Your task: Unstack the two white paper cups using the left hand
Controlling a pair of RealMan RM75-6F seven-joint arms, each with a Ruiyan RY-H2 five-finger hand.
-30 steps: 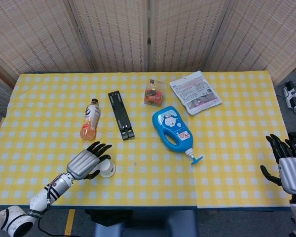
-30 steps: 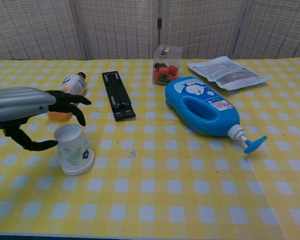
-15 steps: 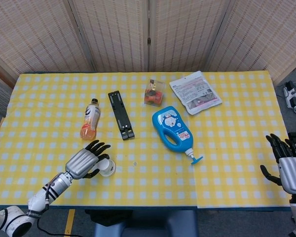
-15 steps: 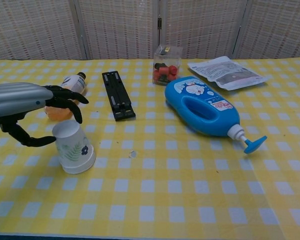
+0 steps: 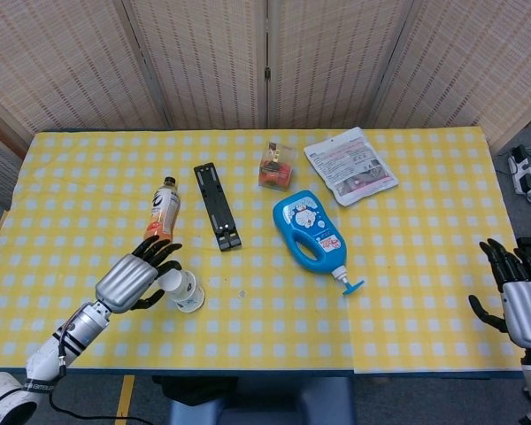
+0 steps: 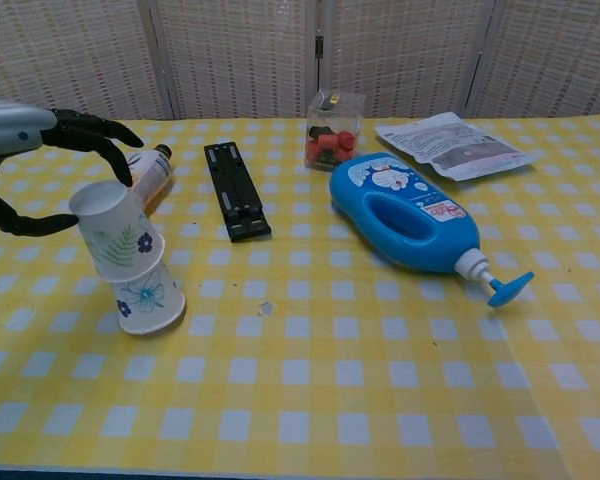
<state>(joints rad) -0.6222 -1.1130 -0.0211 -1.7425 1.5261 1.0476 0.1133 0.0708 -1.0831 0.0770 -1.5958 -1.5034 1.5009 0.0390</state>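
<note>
Two white paper cups stand upside down near the table's front left. The lower cup [image 6: 148, 297] [image 5: 191, 297], printed with a blue flower, rests on the cloth. The upper cup [image 6: 108, 232] [image 5: 171, 282], printed with green leaves, is raised and tilted left, its rim still overlapping the lower cup's base. My left hand [image 6: 50, 125] [image 5: 128, 281] pinches the upper cup between thumb and fingers from the left. My right hand [image 5: 520, 301] hangs off the table's right edge, fingers apart, holding nothing.
An orange drink bottle [image 5: 162, 212] lies just behind the left hand. A black bar [image 5: 217, 205], a blue pump bottle [image 5: 311, 232], a clear box of red pieces [image 5: 277, 165] and a white packet [image 5: 350, 165] lie across the middle and back.
My left hand has risen and drawn back to the left, lifting the upper cup partly off the lower one. The lower cup stayed on the table. The right hand has not moved.
</note>
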